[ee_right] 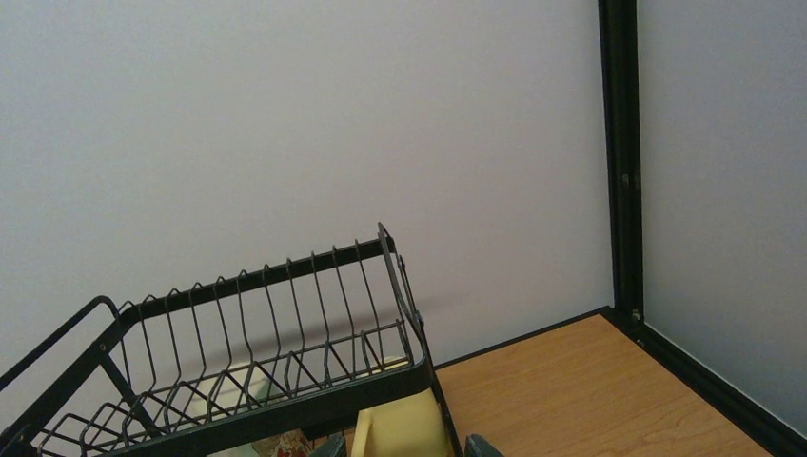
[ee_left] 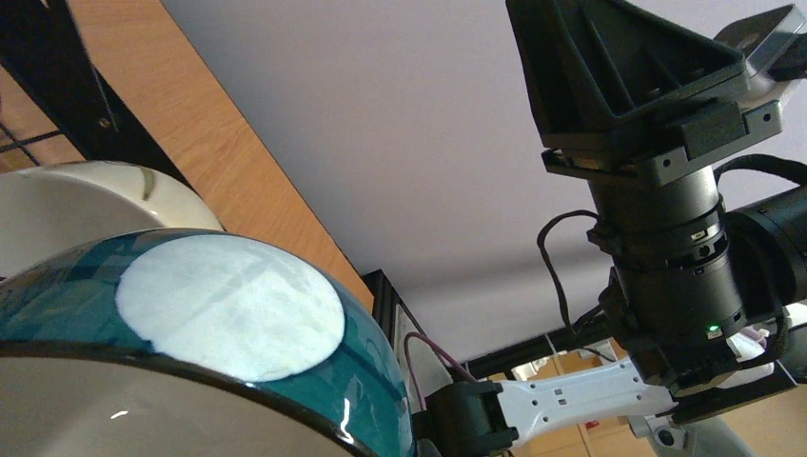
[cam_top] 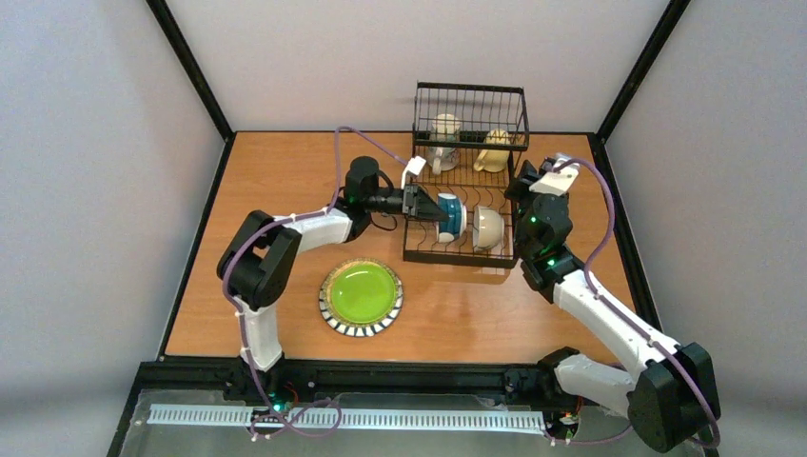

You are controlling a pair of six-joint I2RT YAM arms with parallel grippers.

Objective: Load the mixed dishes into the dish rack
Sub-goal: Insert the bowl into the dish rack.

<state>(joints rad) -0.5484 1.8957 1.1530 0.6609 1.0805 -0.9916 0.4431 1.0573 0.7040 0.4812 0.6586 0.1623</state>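
The black wire dish rack point(cam_top: 464, 249) stands at the back of the table, its raised basket tier point(cam_top: 469, 112) at the far end. A white mug point(cam_top: 442, 141) and a cream mug point(cam_top: 493, 150) sit under that tier. On the slotted base a teal-banded cup point(cam_top: 450, 217) and a cream bowl point(cam_top: 487, 228) stand on edge. My left gripper point(cam_top: 433, 205) is shut at the cup's rim; the cup point(ee_left: 238, 305) fills the lower left of the left wrist view and hides the fingers. My right gripper point(cam_top: 519, 176) is open beside the rack, the cream mug point(ee_right: 404, 428) beyond its tips. The lime-green plate point(cam_top: 361, 295) lies flat on the table.
The rack's side wires point(ee_right: 419, 314) run just ahead of my right gripper point(ee_right: 406, 447). My right arm point(ee_left: 666, 238) looms beyond the cup in the left wrist view. Black frame posts point(ee_right: 623, 162) and grey walls enclose the wooden table point(cam_top: 285, 171).
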